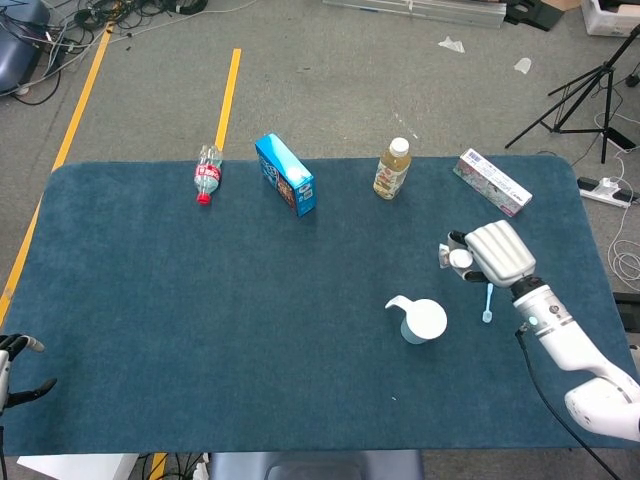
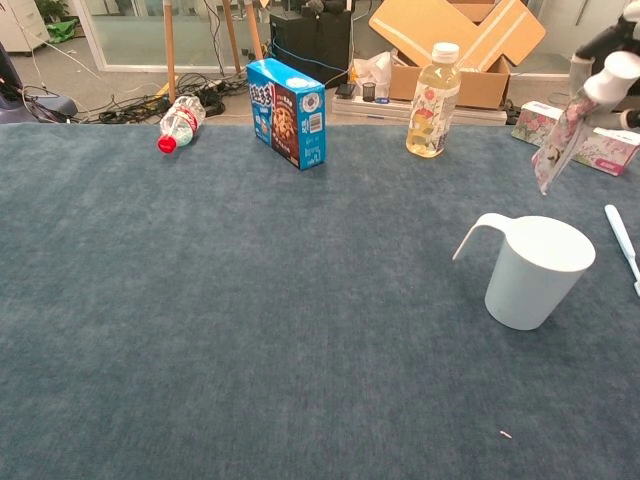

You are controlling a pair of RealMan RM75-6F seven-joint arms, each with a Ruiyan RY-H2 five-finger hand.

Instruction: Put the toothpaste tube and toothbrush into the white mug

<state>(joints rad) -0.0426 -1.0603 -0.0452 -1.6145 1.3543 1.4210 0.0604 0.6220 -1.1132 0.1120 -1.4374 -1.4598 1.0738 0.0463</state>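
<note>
The white mug (image 1: 424,321) (image 2: 535,271) stands upright on the blue table, its handle pointing left. My right hand (image 1: 497,252) (image 2: 622,38) holds the toothpaste tube (image 2: 558,137) in the air, up and to the right of the mug. The tube is tilted, with its white cap (image 1: 460,258) (image 2: 612,71) uppermost and its flat end hanging down. A light blue toothbrush (image 1: 487,300) (image 2: 621,238) lies flat on the cloth just right of the mug. My left hand (image 1: 14,366) rests at the table's near left corner, fingers apart, holding nothing.
Along the far edge sit a water bottle (image 1: 206,176) on its side, a blue snack box (image 1: 285,175), an upright juice bottle (image 1: 392,168) and a flowered box (image 1: 492,182). A tripod (image 1: 590,90) stands on the floor beyond the right corner.
</note>
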